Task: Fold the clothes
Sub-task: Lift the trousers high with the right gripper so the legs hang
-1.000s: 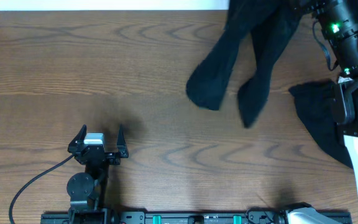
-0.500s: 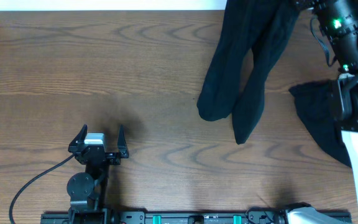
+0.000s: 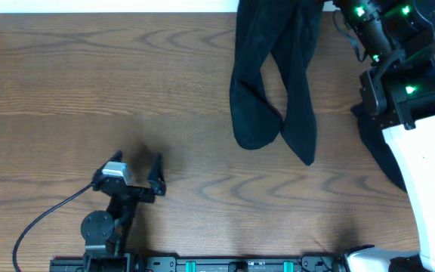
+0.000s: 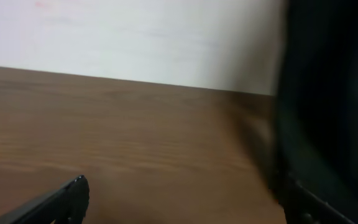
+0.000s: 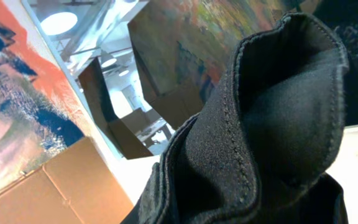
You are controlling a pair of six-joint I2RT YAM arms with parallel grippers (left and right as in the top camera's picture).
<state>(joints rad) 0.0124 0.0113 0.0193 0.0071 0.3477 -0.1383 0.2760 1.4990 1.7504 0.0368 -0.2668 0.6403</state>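
A long black garment [image 3: 274, 83] of the clothes hangs lifted over the far right of the table [image 3: 89, 83], its two legs dangling down. It hangs from my right arm [image 3: 387, 45], whose fingertips lie past the top edge of the overhead view. In the right wrist view the black fabric [image 5: 272, 124] with its stitched hem covers the lower middle and right of the picture and hides the fingers. A second black garment [image 3: 380, 147] lies crumpled under the right arm. My left gripper [image 3: 137, 164] stands open near the front left with nothing in it; its view shows the black garment [image 4: 334, 93] at the right.
A black cable [image 3: 44, 219] loops from the left gripper to the front edge. A mounting rail [image 3: 202, 265] runs along the front. The white body of the right arm [image 3: 421, 174] covers the right side. The table's far edge meets a white wall [image 4: 135, 37].
The right arm has swung left and the hanging black garment has moved left with it, its legs swaying. The left gripper has shifted slightly right and turned.
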